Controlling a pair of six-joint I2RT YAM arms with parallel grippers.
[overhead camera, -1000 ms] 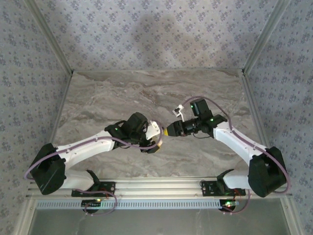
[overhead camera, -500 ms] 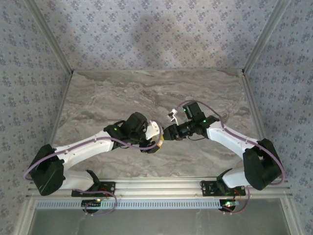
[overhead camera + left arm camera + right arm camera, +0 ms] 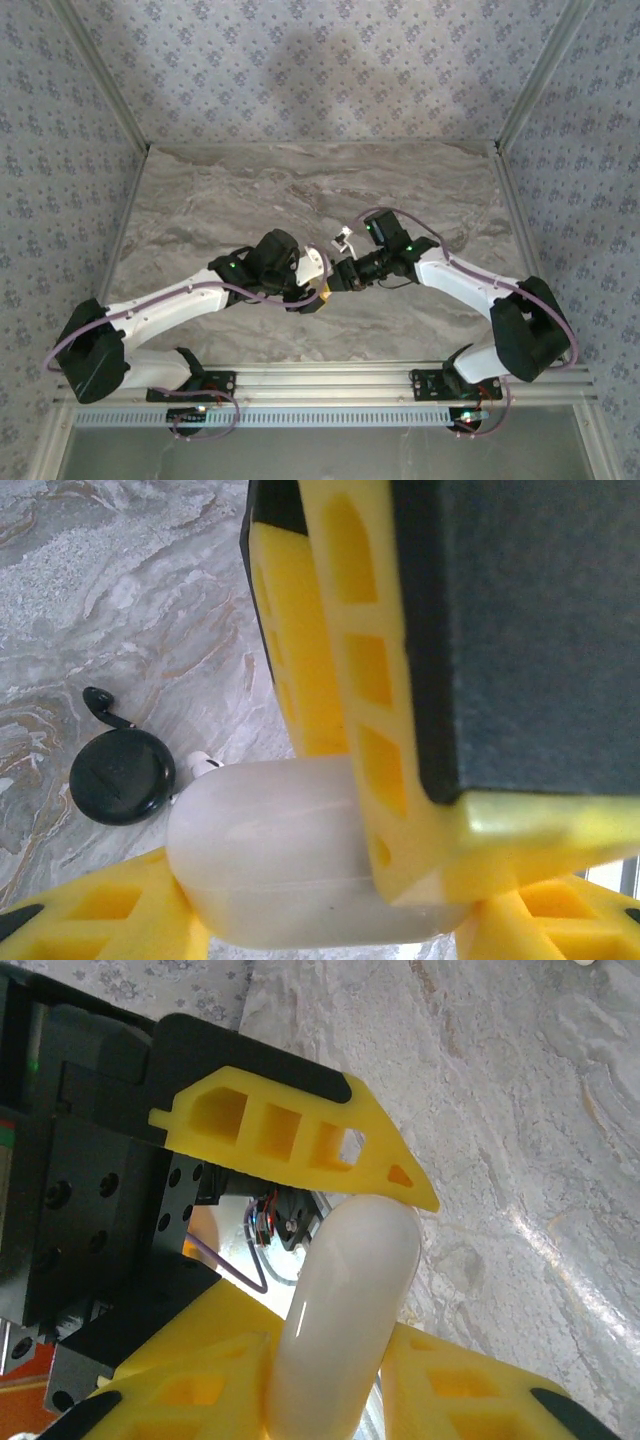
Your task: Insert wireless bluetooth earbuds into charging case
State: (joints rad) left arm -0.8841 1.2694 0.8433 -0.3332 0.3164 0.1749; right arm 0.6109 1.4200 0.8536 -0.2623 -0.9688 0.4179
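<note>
The charging case (image 3: 290, 860) is off the table (image 3: 220, 200), caught where my two arms meet, a little toward 6 o'clock from the table's middle. The left gripper (image 3: 318, 283) reaches in from 9 o'clock and has the case's body pinched between its yellow fingers at a middling opening. The right gripper (image 3: 346, 273) reaches in from 3 o'clock with its jaws drawn narrow on the other end. In its wrist view both fingers look pressed against the white shell, so I read that as a grip too. I see no gap at the seam, so I judge the lid to be shut and opening it to be the step in hand.

To do it well, I'd use the left arm purely as a vice. The right should hold only the lid half and swing it about the hinge. A straight pull toward 3 o'clock could drag the glossy shell out of the left's fingers. I'd squeeze lightly, since pressure across the seam would only clamp the lid down.

In the left wrist view a black round object (image 3: 122, 776) lies on the table at 9 o'clock from the case. A tiny white piece, likely an earbud (image 3: 203, 763), sits just beside it at its 3 o'clock, partly hidden by the case. I'd finish with the case's mouth facing up.
</note>
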